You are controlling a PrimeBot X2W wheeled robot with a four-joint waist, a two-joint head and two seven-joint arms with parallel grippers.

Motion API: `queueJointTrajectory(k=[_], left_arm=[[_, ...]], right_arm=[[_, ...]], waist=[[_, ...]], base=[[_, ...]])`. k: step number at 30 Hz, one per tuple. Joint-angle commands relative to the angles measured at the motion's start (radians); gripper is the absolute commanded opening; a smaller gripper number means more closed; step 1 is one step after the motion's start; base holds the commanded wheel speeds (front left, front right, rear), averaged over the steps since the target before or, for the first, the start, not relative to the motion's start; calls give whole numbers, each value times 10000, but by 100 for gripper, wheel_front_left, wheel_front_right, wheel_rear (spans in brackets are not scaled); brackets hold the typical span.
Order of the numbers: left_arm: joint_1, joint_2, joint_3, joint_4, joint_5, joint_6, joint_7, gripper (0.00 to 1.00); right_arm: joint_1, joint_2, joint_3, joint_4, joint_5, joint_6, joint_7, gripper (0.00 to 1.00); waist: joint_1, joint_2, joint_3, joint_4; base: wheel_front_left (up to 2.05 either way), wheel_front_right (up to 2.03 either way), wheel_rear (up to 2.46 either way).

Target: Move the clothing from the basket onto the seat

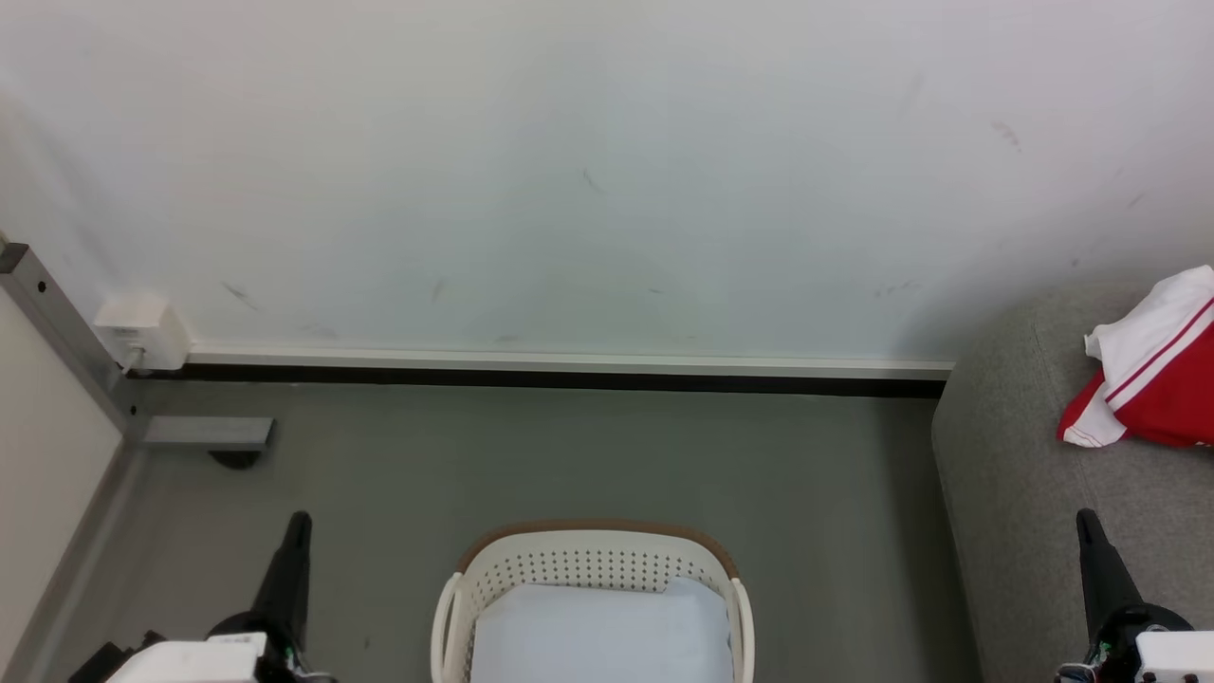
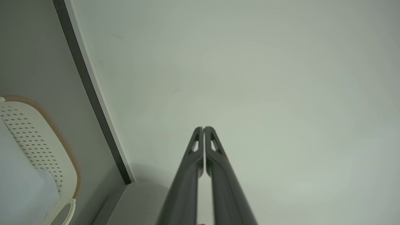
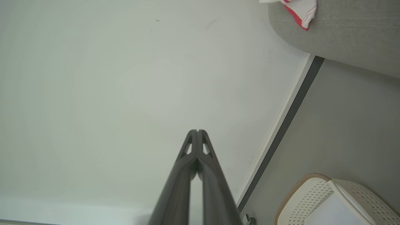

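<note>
The left gripper point(image 1: 300, 524) at the lower left and the right gripper point(image 1: 1085, 520) at the lower right both have their fingers pressed together, hold nothing, and point toward the wall point(image 1: 607, 171). The basket point(image 1: 588, 562) stands on the floor point(image 1: 588, 455) between them at the bottom middle, with a pale cloth point(image 1: 597, 631) lying inside it. The seat point(image 1: 1005, 493) is at the right, well apart from the basket, and a red and white garment point(image 1: 1152, 379) lies crumpled on top of it.
</note>
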State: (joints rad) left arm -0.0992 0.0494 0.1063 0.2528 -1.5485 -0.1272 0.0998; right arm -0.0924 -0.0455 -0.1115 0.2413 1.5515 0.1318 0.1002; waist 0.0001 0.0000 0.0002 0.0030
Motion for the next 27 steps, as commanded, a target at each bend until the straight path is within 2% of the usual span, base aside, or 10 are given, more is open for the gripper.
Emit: queueJointTrajectory(k=[1,8,27], left_arm=[[-111,23,54,-51,-250,-57,64,0],[-140,16,110,-96,-718,-64,180,0],[-134,17,106,-96,-703,-63,184,0]], right_arm=[[-139,-83,-40,23,168,-19,56,0],[-245,-83,-47,55,653,-21,171,0],[-243,-82,-43,54,621,-21,173,0]], waist=[[-1,0,3,-3],[-1,0,27,-28],[-1,0,28,-30]], base=[[0,0,0],[0,0,0],[0,0,0]])
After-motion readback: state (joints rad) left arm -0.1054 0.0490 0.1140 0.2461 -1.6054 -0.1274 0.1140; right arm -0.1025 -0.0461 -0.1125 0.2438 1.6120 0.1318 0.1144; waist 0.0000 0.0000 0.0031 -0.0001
